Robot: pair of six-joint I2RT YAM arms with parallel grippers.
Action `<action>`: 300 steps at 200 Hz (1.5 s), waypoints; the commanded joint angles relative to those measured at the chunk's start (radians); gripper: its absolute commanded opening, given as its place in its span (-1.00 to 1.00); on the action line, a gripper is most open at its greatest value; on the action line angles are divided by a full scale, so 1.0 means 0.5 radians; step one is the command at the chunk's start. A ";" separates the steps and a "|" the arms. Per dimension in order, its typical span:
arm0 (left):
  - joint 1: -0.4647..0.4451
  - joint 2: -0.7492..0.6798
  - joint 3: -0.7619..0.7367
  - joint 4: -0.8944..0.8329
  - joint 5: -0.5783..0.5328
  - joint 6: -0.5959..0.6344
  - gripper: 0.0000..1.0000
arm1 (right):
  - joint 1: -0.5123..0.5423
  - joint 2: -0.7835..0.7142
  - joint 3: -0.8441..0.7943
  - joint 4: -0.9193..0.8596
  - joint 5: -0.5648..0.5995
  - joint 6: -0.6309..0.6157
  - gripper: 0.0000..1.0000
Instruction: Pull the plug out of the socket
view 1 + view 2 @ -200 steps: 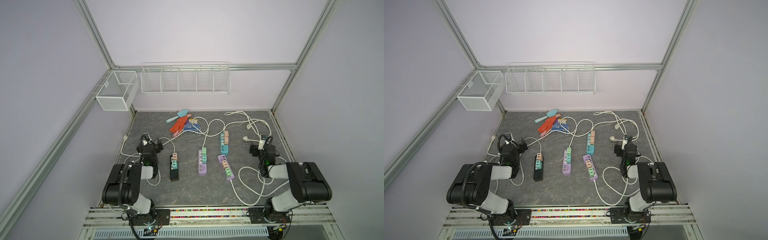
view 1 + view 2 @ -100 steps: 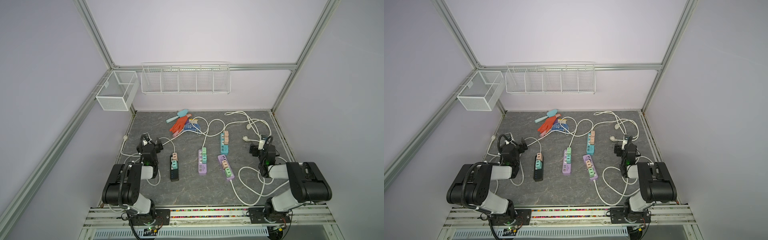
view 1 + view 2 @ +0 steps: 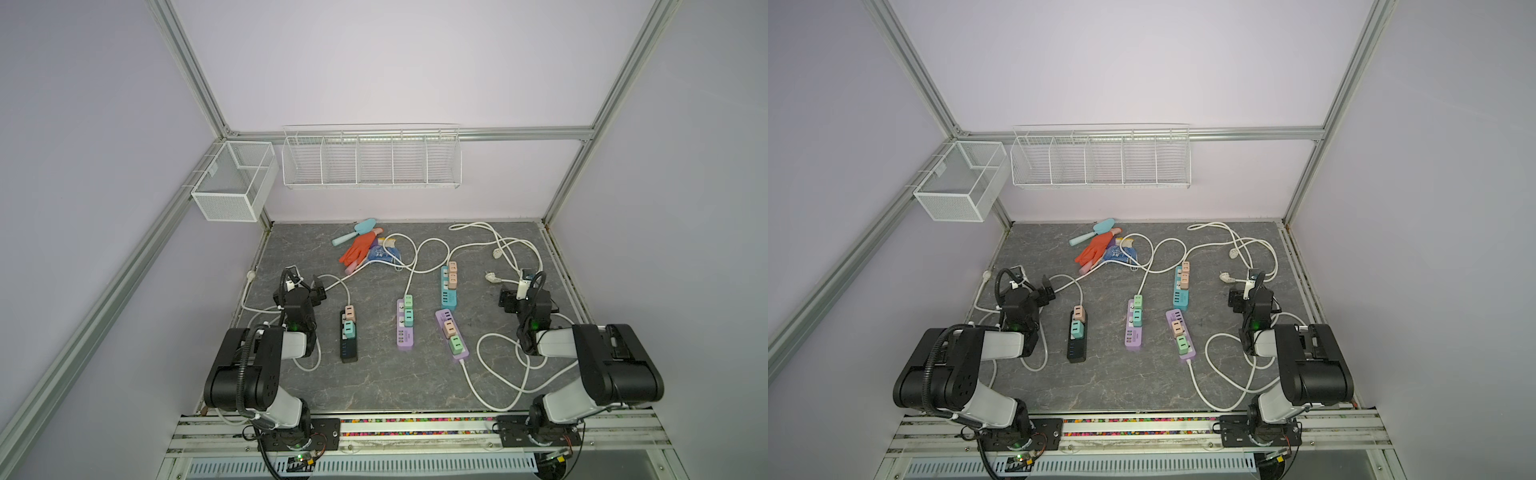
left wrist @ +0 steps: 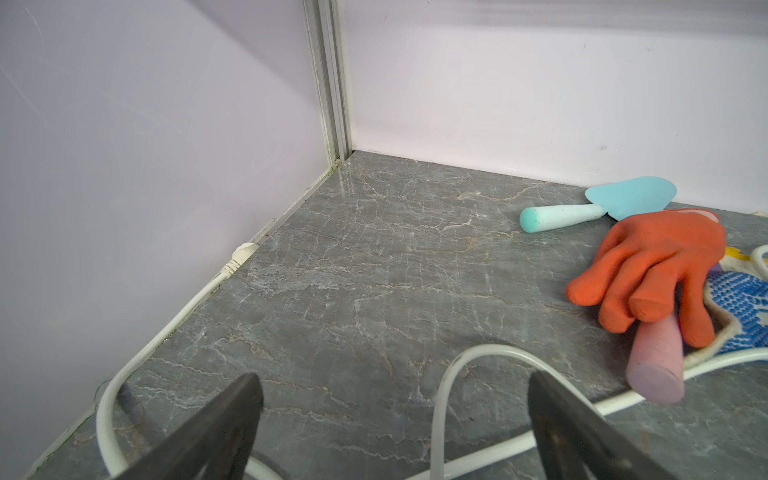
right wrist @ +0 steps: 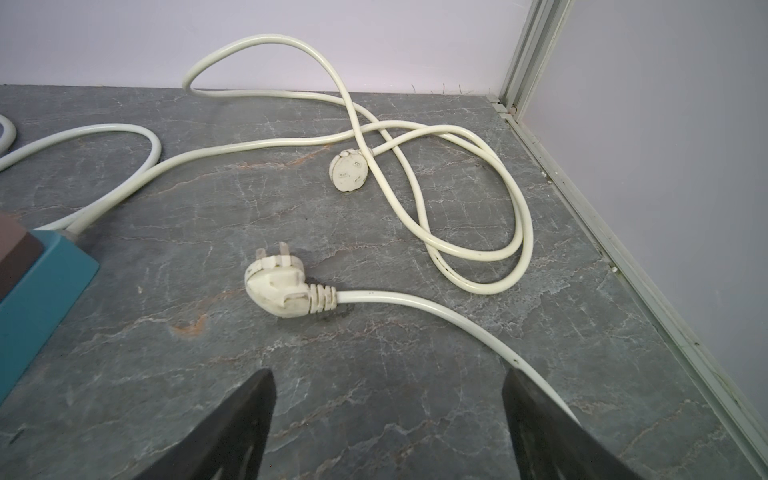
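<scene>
Both ends were free when you paused here. The left gripper [image 4: 395,382] had its jaws spread wide with nothing held. A loop of white cable [image 4: 440,399] lay on the table [image 3: 374,382] between them, not pinched. The right gripper [image 5: 389,372] was also spread and held nothing, low over bare table near a loose white plug [image 5: 278,291].

The task's plugs sat mid-table, well apart from both grippers. They were peach and mint cubes seated in four strips:
- black strip [image 3: 349,353]: peach plug [image 3: 349,311] and mint plug [image 3: 349,329]
- upright lilac strip [image 3: 405,338]: mint plugs [image 3: 408,316]
- teal strip [image 3: 449,297]: peach plugs [image 3: 452,274]
- slanted lilac strip [image 3: 457,353]: one of each colour

The task didn't say which plug was meant.

Handling, my guess: the cubes are light, hard plastic with smooth sides, held only by pin friction. The strips look light too and would likely lift or skid with the plug. You'd want one gripper pinning the strip body. The other would take the cube across its two flat side faces, low down, and pull straight up.

In the way:
- On every strip the cubes sat just beside or touching each other, so jaw room was tight along the strip.
- Cable loops lay around the right arm's base and could snag.
- An orange glove [image 4: 665,266], a blue trowel [image 4: 623,199] and a pink handle [image 4: 656,365] sat at the back, clear of the strips.
</scene>
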 commanded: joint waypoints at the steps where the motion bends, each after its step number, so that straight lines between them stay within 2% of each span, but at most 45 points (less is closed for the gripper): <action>1: -0.005 0.016 -0.006 0.029 0.015 0.034 1.00 | 0.002 -0.036 0.014 0.024 -0.024 -0.031 0.77; 58: -0.005 -0.044 -0.111 0.180 0.054 0.046 1.00 | 0.012 -0.110 0.006 -0.009 -0.003 -0.033 0.76; 92: -0.005 -0.222 -0.197 0.177 0.081 0.055 1.00 | 0.014 -0.281 0.068 -0.296 0.030 -0.014 0.76; 113: -0.006 -0.377 -0.173 -0.037 0.062 0.026 1.00 | 0.012 -0.406 0.151 -0.566 0.023 0.025 0.77; 153: -0.005 -0.714 -0.049 -0.600 0.032 -0.111 1.00 | 0.008 -0.677 0.202 -0.854 -0.016 0.180 0.77; 190: -0.003 -1.032 0.129 -1.191 -0.014 -0.394 1.00 | -0.005 -0.957 0.240 -1.070 -0.167 0.449 0.77; 202: -0.002 -1.127 0.170 -1.339 -0.036 -0.515 1.00 | -0.007 -1.042 0.243 -1.140 -0.189 0.579 0.77; 215: -0.002 -1.224 0.173 -1.389 0.032 -0.592 1.00 | -0.012 -1.120 0.258 -1.236 -0.190 0.739 0.77; 232: -0.002 -1.377 0.184 -1.523 0.089 -0.765 1.00 | -0.013 -1.221 0.331 -1.553 -0.026 1.069 0.77; 248: -0.002 -1.499 0.128 -1.469 0.204 -0.750 1.00 | -0.014 -1.253 0.420 -1.872 0.067 1.286 0.77; 265: -0.002 -1.604 0.059 -1.479 0.169 -0.945 1.00 | -0.016 -1.254 0.466 -1.983 0.007 1.313 0.77; 276: -0.002 -1.664 0.054 -1.524 0.246 -0.974 1.00 | -0.013 -1.239 0.477 -1.988 -0.094 1.288 0.77; 300: 0.000 -1.685 0.168 -1.864 0.332 -1.116 1.00 | 0.012 -1.177 0.541 -2.097 -0.218 1.261 0.77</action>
